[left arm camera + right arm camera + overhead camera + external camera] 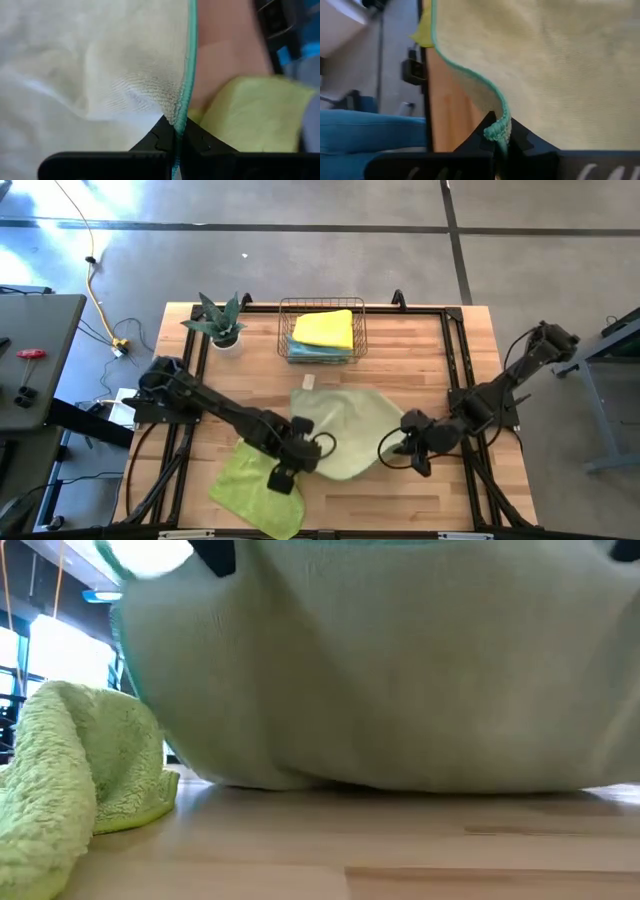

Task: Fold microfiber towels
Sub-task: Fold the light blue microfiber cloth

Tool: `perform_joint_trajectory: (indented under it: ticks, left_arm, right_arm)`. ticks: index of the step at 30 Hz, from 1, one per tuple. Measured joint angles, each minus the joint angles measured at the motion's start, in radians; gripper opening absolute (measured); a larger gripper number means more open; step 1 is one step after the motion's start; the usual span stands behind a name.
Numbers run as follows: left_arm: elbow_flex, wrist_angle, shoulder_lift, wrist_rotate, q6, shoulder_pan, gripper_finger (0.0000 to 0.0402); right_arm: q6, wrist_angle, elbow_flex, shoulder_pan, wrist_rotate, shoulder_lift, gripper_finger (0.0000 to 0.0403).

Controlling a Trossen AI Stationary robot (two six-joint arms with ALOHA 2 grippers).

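Wrist views: left fingers [175, 134] pinched on pale sage towel [345, 430] hem; right fingers [501, 136] pinched on same hem.

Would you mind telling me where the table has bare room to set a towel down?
Bare wood lies right of the wire basket and between the potted plant and the lime green towel. The middle is crowded: both grippers hold the pale sage towel.

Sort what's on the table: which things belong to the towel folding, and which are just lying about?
Belongs to the job:
- pale sage green microfiber towel, pinched by the left gripper and right gripper
- lime green microfiber towel, crumpled at the near edge
- yellow towel on a light blue towel in the wire basket

Lying about:
- spiky green potted plant
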Motion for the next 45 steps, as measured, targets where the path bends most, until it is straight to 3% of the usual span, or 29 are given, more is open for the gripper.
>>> perform_joint_trajectory:
  ticks: [3, 11, 18, 26, 31, 36, 45]
  left_arm:
    - [0.0, 0.056, 0.022, 0.04, -0.063, -0.02, 0.0]
    - [0.0, 0.092, 0.026, 0.107, -0.212, -0.052, 0.0]
    - [0.0, 0.068, 0.044, 0.059, -0.116, -0.034, 0.0]
    - [0.001, -0.013, 0.052, -0.099, -0.086, 0.081, 0.0]
    - [0.001, -0.047, 0.062, -0.117, -0.042, 0.139, 0.0]
    - [0.001, -0.018, 0.093, -0.158, 0.019, 0.191, 0.0]
    - [0.001, -0.028, 0.19, -0.176, 0.124, 0.282, 0.0]
  right_arm:
    - [0.074, 0.077, -0.035, 0.047, 0.0, 0.001, 0.0]
    - [0.195, 0.085, -0.043, 0.139, 0.0, 0.008, 0.0]
    - [0.126, 0.011, -0.042, 0.148, 0.073, 0.008, 0.0]
    - [0.259, -0.241, -0.042, 0.107, 0.196, 0.006, 0.0]
    - [0.355, -0.376, -0.042, 0.07, 0.257, 0.006, 0.0]
    - [0.365, -0.387, -0.042, 0.012, 0.295, 0.01, 0.0]
    - [0.351, -0.411, -0.042, -0.098, 0.267, 0.077, 0.0]
